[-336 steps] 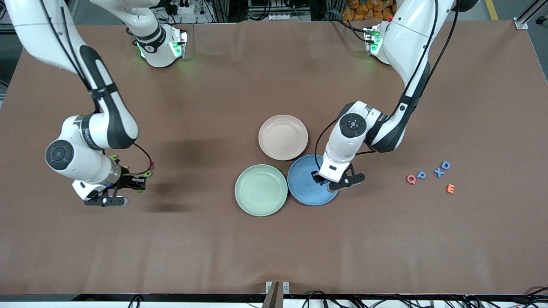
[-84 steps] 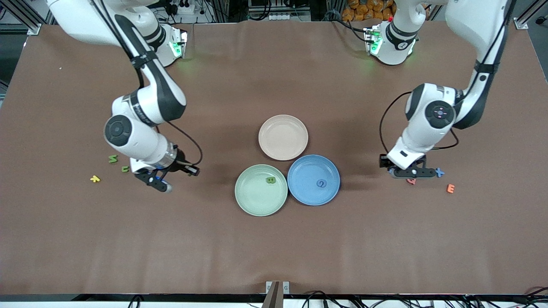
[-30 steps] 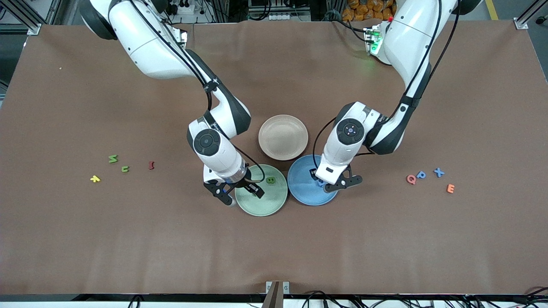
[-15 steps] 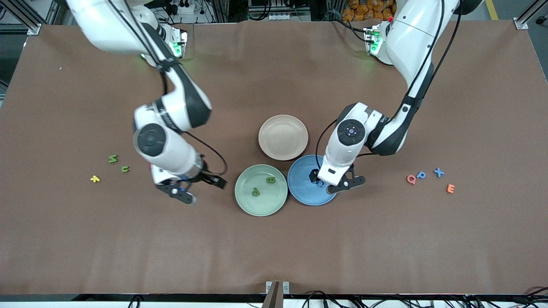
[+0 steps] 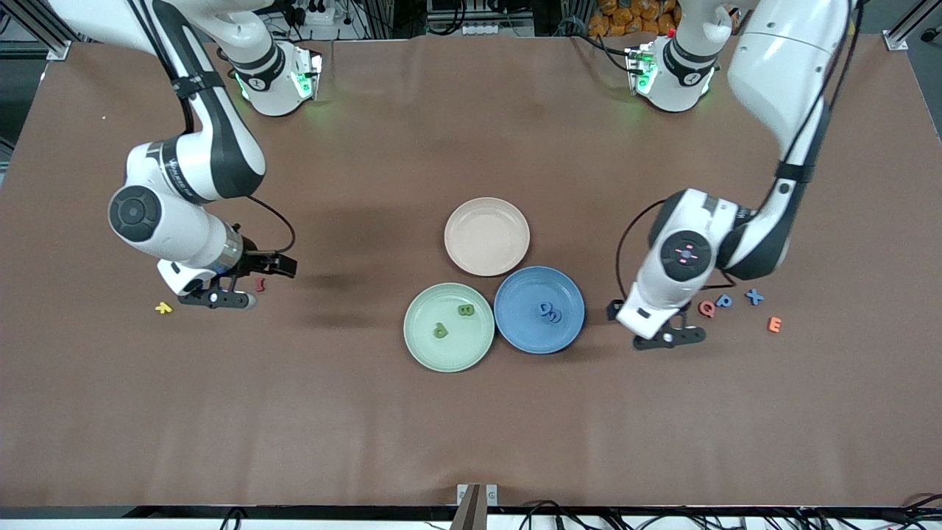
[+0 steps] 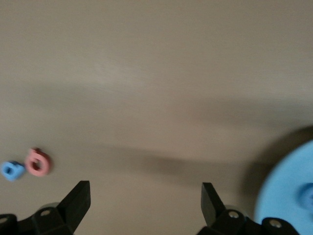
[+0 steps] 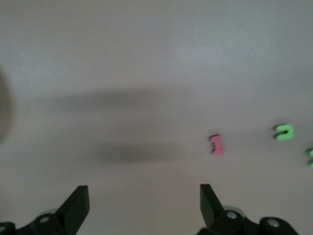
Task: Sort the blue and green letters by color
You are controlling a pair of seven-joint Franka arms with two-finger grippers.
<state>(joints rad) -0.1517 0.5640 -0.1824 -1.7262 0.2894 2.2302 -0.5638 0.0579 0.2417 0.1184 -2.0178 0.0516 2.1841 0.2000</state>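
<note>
The green plate [image 5: 430, 350] holds a green B [image 5: 465, 310] and a green P [image 5: 440, 331]. Two blue letters [image 5: 549, 313] lie together in the blue plate [image 5: 519, 331]. A blue P [image 5: 725, 300] and a blue X [image 5: 753, 297] lie on the table toward the left arm's end. My left gripper [image 5: 666, 337] hangs open and empty between the blue plate and those letters; its wrist view shows the blue P [image 6: 11, 170]. My right gripper [image 5: 219, 297] is open and empty over the table at the right arm's end. Its wrist view shows a green C [image 7: 283, 131] and the edge of another green letter [image 7: 310, 157].
A beige plate [image 5: 486, 236] stands farther from the front camera than the two coloured plates. A pink Q [image 5: 706, 308] and an orange E [image 5: 774, 324] lie by the blue letters. A yellow letter [image 5: 163, 308] and a dark red letter [image 5: 259, 283] lie beside the right gripper.
Both grippers opened over the plates, leaving a green P and a second blue letter there. Each arm then swung back toward the loose letters at its own end.
</note>
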